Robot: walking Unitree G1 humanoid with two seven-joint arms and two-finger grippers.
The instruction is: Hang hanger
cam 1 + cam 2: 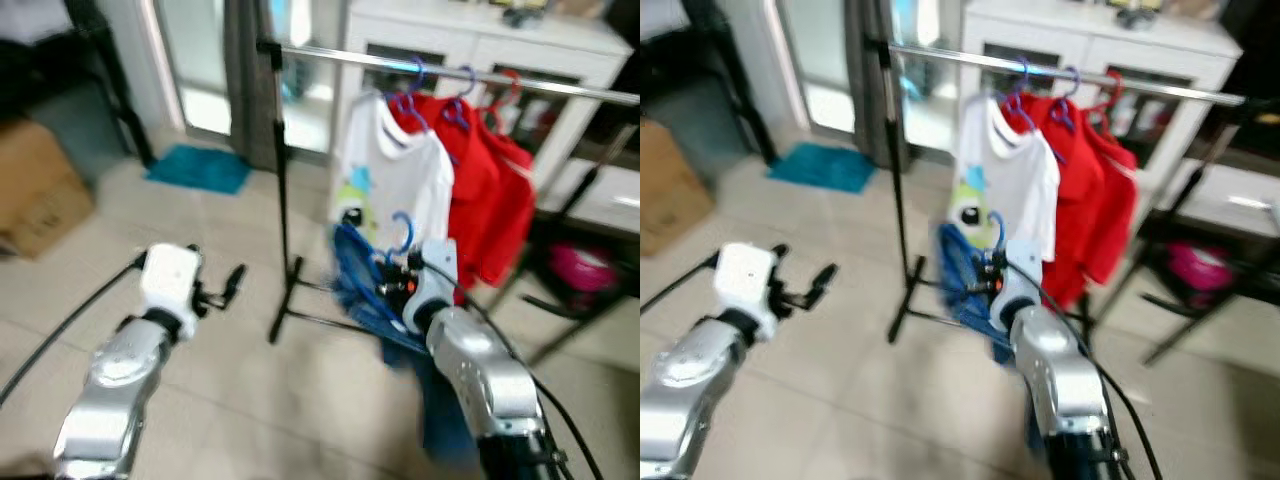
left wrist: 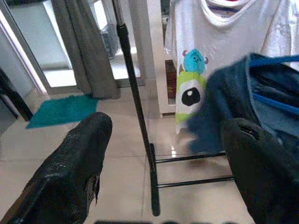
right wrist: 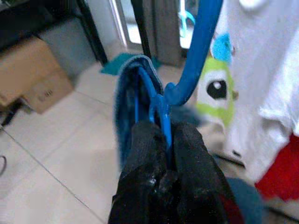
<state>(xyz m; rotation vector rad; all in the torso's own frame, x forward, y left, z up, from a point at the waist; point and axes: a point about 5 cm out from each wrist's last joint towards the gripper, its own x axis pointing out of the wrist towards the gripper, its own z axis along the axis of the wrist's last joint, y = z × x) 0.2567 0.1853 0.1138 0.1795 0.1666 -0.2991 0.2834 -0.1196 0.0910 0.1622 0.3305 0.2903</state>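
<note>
The right claw point(image 3: 161, 140) pinches a blue hanger point(image 3: 187, 74) before the white shirt point(image 1: 395, 175) on the rail point(image 1: 450, 70); the left claw point(image 2: 163, 154) gapes wide.

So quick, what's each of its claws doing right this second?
Left gripper: jaws open, holding nothing, raised in front of the clothes rack.
Right gripper: jaws shut on the blue hanger, with a dark blue garment draped on it.
</note>
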